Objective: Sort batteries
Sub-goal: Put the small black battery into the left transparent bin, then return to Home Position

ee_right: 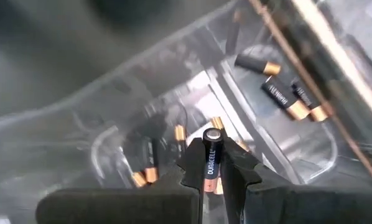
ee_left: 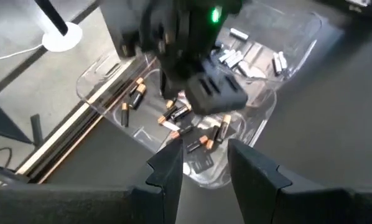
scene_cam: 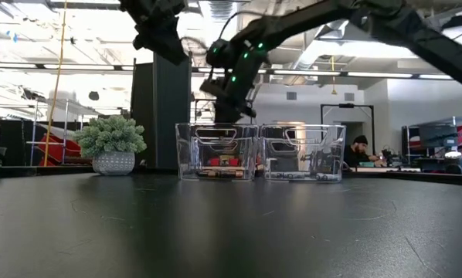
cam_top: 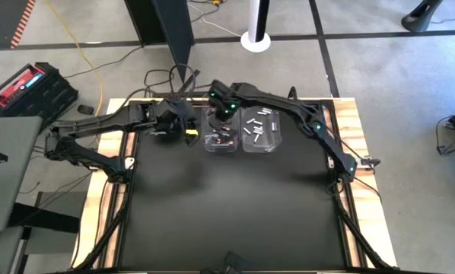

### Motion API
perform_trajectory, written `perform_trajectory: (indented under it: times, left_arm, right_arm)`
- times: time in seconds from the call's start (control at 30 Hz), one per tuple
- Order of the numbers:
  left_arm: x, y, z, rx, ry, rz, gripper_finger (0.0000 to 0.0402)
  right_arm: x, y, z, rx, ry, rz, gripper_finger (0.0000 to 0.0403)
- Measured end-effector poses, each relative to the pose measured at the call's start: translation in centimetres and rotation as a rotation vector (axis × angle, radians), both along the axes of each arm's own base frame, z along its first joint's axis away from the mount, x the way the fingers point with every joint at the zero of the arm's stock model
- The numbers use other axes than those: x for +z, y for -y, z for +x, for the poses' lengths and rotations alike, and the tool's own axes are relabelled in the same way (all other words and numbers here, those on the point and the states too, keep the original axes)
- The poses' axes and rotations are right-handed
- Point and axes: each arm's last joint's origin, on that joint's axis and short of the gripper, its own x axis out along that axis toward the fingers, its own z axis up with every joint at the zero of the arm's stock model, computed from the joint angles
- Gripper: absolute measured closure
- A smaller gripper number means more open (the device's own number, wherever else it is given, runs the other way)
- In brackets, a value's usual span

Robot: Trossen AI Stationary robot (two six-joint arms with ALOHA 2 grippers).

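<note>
Batteries go by kind: the right tool [ee_right: 212,171] pinches a dark battery [ee_right: 210,158] over the left bin [ee_right: 142,106]; lower first, then let go. Left tool [ee_left: 201,163] waits spread.

"DURACELL" – on dark battery [ee_right: 210,163] in right end effector [ee_right: 212,168] fingers.

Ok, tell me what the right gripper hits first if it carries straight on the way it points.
Probably the dark batteries lying in the left clear bin. The right gripper, shut on a dark battery, points down into that bin; depth is unclear.
</note>
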Motion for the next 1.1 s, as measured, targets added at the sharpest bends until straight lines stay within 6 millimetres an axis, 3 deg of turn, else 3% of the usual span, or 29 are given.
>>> perform_trajectory:
  times: [0.2, 0.33, 0.8, 1.1]
  left_arm:
    - [-0.3, -0.1, 0.3, 0.029, 0.006, -0.030, 0.0281]
    - [-0.4, -0.1, 0.2, 0.041, 0.001, -0.045, 0.0281]
    - [-0.5, -0.1, 0.1, 0.055, -0.003, -0.062, 0.0281]
    - [-0.5, -0.1, 0.1, 0.046, -0.008, -0.054, 0.0281]
  right_arm:
    - [-4.1, 0.5, 1.1, 0.041, -0.128, 0.039, 0.0354]
    - [-5.6, 0.6, 1.3, 0.048, -0.177, 0.059, 0.0346]
    - [-5.9, 0.6, 1.2, 0.048, -0.187, 0.064, 0.0296]
    - [-3.7, 1.3, -0.2, 0.039, -0.249, 0.092, 0.0294]
